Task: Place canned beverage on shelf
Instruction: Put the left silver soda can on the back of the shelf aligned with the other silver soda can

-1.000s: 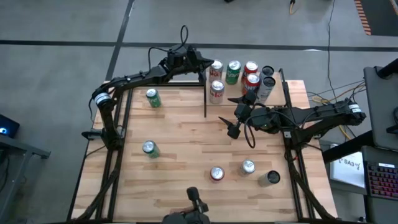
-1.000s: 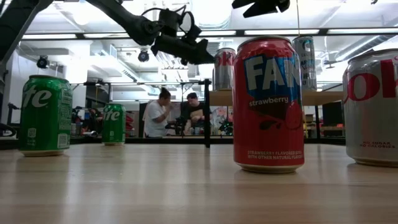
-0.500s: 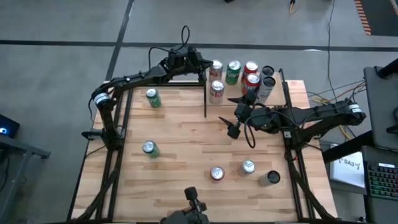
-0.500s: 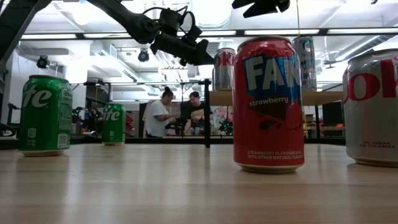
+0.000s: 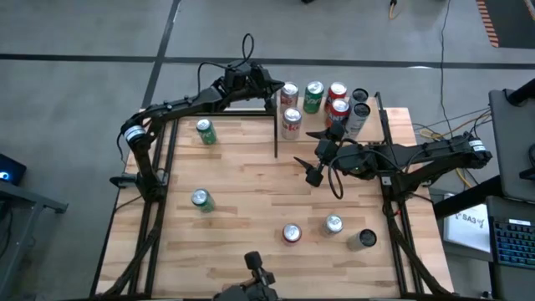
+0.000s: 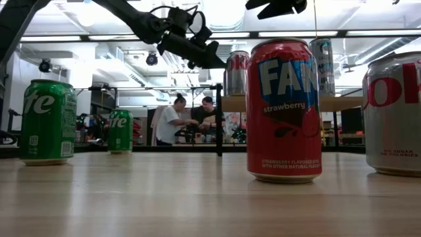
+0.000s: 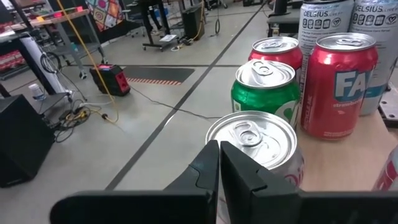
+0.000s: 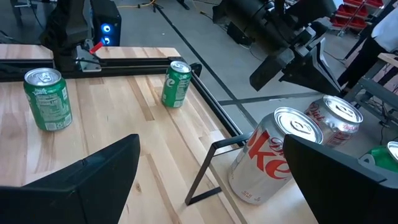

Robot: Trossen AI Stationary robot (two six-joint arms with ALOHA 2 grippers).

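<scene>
1. At the far right of the table, the shelf already carries a cluster of cans: a silver-and-red can, a green can and a red can in the far row, with another silver-and-red can, a second red can and two tall pale cans nearer in.
2. Over the far left corner of that cluster hangs the left hand, its fingers pressed together with nothing between them; in its wrist view the fingertips sit just above the lid of the silver-and-red can.
3. Near the shelf's near edge, the right hand hovers with its fingers spread wide and holds nothing.
4. Off the shelf, five cans remain on the table: two green ones on the left, one far and one nearer, then a red Fanta, a silver can and a dark-topped can in the near right part.
5. My reading is that the task is well past halfway: seven cans look shelved, five wait, and neither hand carries one now.
6. What is left, I judge, is to fetch a loose can; the right hand is nearest the three at near right.
</scene>
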